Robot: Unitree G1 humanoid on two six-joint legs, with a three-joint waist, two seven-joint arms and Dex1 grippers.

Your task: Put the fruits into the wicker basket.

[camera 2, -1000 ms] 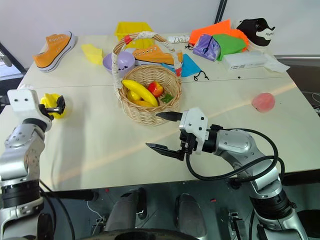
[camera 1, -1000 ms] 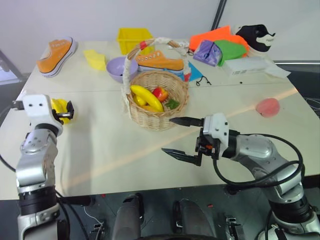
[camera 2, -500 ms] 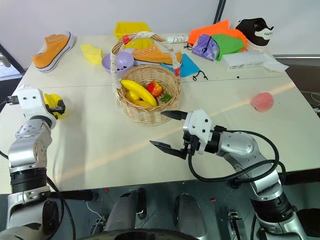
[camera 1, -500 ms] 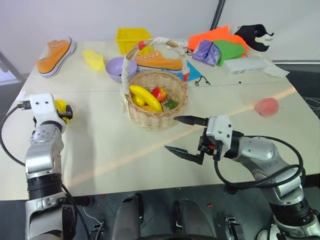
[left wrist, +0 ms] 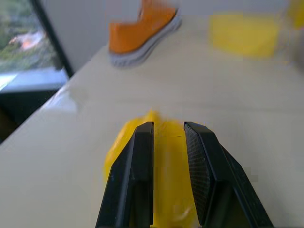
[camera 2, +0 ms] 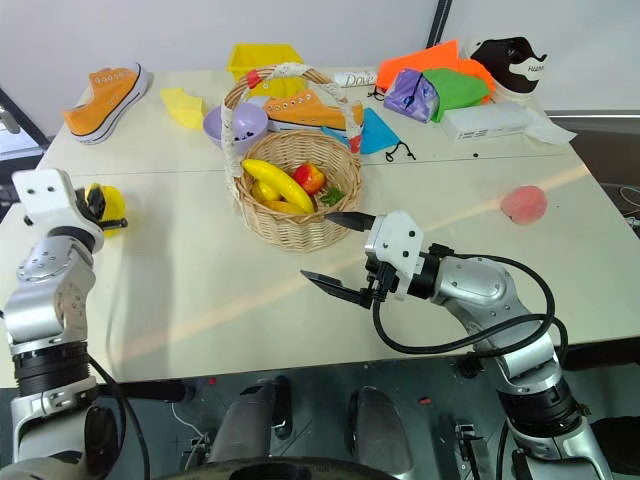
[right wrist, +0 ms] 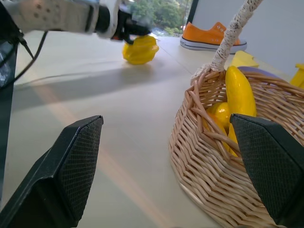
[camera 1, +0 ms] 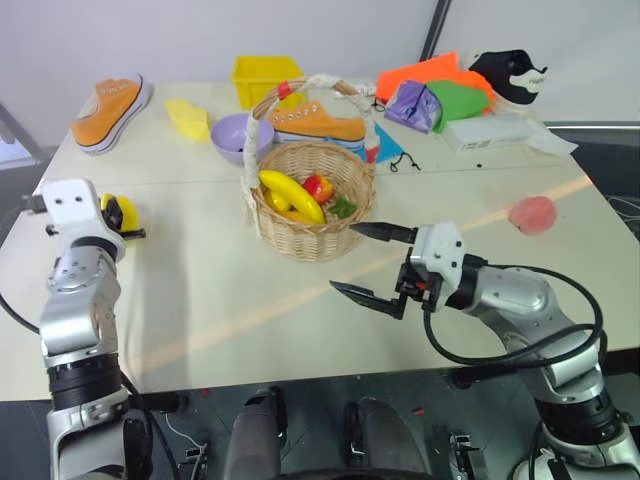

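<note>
My left gripper (left wrist: 168, 156), at the left edge of the pale table (camera 1: 200, 290), has its two black fingers (left wrist: 135, 171) drawn in narrow on the bright yellow ridged toy starfruit (left wrist: 168, 190); from the left wrist, the fruit shows between the fingers and bulges out past the left one. From the right wrist, the starfruit (right wrist: 140, 49) sits at the gripper's tip with its shadow on the table beside it, so I read it as still resting on the surface.

My right gripper (camera 1: 365, 262) stands spread wide and empty over the table, just in front of the round tan woven wicker basket (camera 1: 312, 205). One black finger (camera 1: 380, 232) points at the basket's near wall, close to it but apart from it.

The basket sits at mid-table, and its arched handle (camera 1: 262, 125) is wrapped in white cloth. It holds a long yellow banana (camera 1: 292, 194), a small red fruit (camera 1: 320, 187) and a green piece beside that.

The round pink-red toy peach (camera 1: 533, 214) lies alone on the table near the right edge, well apart from both grippers and the basket.

Behind the basket I see a lilac bowl (camera 1: 232, 137), a square yellow plastic bin (camera 1: 265, 78) and an orange sneaker (camera 1: 320, 124). A second orange sneaker (camera 1: 110, 110) rests at the far left corner.
</note>
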